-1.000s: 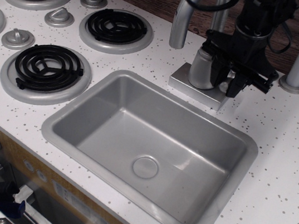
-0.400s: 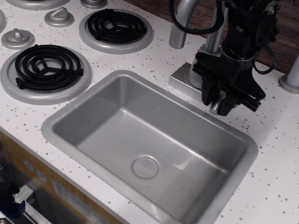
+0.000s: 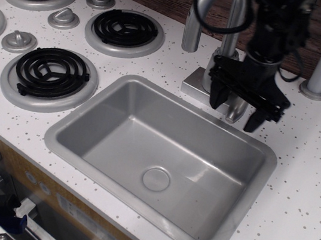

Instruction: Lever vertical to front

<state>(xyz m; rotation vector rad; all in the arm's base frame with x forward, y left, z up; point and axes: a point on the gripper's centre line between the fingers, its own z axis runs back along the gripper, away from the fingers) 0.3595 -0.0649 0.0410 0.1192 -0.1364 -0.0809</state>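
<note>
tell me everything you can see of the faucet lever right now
The lever is a small matte silver-grey paddle on the faucet's right side, largely hidden behind the black gripper. Only its rounded tip shows, pointing forward and down toward the sink rim. The gripper's open fingers straddle it; whether they touch it cannot be told.

A single black robot arm comes down from the top edge of the frame, its wrist roughly upright, with dark cables looping beside it. At its lower end the gripper [image 3: 235, 111] points downward with its two black fingers [image 3: 218, 96] spread wide apart. Something silver shows in the gap between them, but contact with either finger cannot be judged from this angle.
</note>
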